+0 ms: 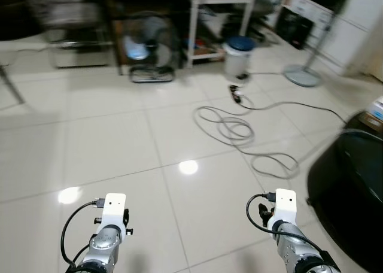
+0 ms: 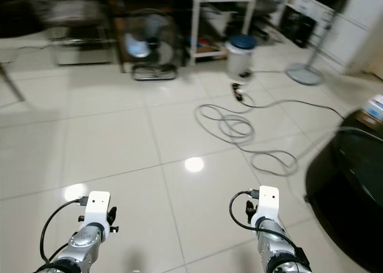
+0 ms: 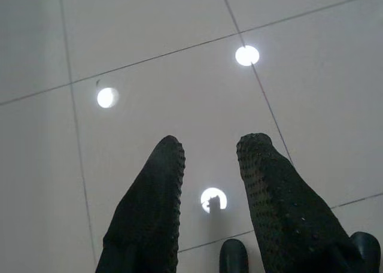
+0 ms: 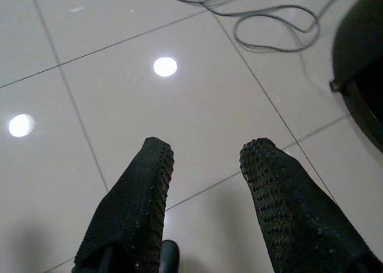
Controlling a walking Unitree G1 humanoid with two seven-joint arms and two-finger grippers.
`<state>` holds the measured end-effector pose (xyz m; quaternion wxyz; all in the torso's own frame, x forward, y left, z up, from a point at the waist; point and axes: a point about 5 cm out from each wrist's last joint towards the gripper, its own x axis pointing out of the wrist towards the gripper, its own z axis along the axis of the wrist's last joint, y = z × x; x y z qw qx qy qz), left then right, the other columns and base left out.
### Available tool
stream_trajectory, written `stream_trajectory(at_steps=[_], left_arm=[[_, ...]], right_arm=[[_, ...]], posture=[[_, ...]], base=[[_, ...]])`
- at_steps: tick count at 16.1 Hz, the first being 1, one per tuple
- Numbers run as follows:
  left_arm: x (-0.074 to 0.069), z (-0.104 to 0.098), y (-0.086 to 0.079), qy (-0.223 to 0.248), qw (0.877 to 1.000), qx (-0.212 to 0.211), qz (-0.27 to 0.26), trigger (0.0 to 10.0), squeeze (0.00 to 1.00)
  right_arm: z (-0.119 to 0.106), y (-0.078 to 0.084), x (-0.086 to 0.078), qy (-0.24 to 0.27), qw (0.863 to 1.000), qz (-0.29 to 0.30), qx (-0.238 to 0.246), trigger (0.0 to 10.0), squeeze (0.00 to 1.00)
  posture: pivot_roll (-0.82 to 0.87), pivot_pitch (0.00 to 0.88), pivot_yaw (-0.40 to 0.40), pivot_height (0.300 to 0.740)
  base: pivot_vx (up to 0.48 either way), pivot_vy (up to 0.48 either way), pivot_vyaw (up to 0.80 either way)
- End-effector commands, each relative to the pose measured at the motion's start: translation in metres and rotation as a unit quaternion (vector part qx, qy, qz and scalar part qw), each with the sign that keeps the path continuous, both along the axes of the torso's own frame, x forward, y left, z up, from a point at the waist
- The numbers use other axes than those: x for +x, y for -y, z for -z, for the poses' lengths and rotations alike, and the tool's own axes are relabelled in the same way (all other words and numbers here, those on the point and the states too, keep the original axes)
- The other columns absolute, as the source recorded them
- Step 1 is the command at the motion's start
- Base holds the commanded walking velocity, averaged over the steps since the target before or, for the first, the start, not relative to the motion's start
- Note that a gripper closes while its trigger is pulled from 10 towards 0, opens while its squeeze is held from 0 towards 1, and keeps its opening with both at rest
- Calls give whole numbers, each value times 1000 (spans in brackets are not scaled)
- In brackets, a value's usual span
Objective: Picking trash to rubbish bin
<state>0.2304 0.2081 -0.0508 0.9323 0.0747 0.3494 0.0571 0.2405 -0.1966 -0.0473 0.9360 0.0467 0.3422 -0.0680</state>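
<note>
My black bin (image 1: pixel 350 195) sits just right of my right gripper (image 4: pixel 206 156); both it and the left gripper (image 3: pixel 209 150) hang apart, empty, over tile.

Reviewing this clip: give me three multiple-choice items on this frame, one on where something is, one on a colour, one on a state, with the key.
1. Where does the grey cable lie?
A. Coiled on the tiled floor ahead of the robot
B. On the white table
C. In the left gripper

2. What colour is the lid of the small bin near the white table?
A. Red
B. Blue
C. Yellow

3. What state are the left gripper and right gripper in?
A. Both open and holding nothing
B. Both shut on trash
C. Left shut, right open

Key: 1 A, loops lie on the tiles; 2 B, the lid is blue; 3 A, each wrist view shows floor between parted fingers.
</note>
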Motion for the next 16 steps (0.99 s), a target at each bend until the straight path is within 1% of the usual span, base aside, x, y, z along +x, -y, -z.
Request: stream_trajectory(at_steps=[1, 6, 10, 12, 16], left_arm=[[-1, 1, 1, -5, 1000, -2, -4, 10000, 0], [-1, 1, 2, -4, 1000, -3, -3, 10000, 0], [-1, 1, 0, -6, 1000, -1, -1, 10000, 0], [1, 0, 0, -5, 1000, 0, 1, 10000, 0], [0, 1, 2, -7, 1000, -2, 4, 10000, 0]], right_arm=[[0, 4, -1, -1, 1000, 5, -3, 10000, 0], [0, 1, 0, 1, 1000, 1, -2, 10000, 0], [2, -3, -2, 0, 1000, 2, 3, 10000, 0], [3, -2, -4, -2, 1000, 5, 4, 10000, 0], [3, -1, -5, -3, 1000, 7, 5, 10000, 0]], posture=[[49, 0, -82, 740], [47, 0, -81, 740], [42, 0, -67, 740], [40, 0, -65, 740], [40, 0, -65, 740]], base=[[0, 0, 800], [0, 0, 800], [0, 0, 800], [0, 0, 800], [0, 0, 800]])
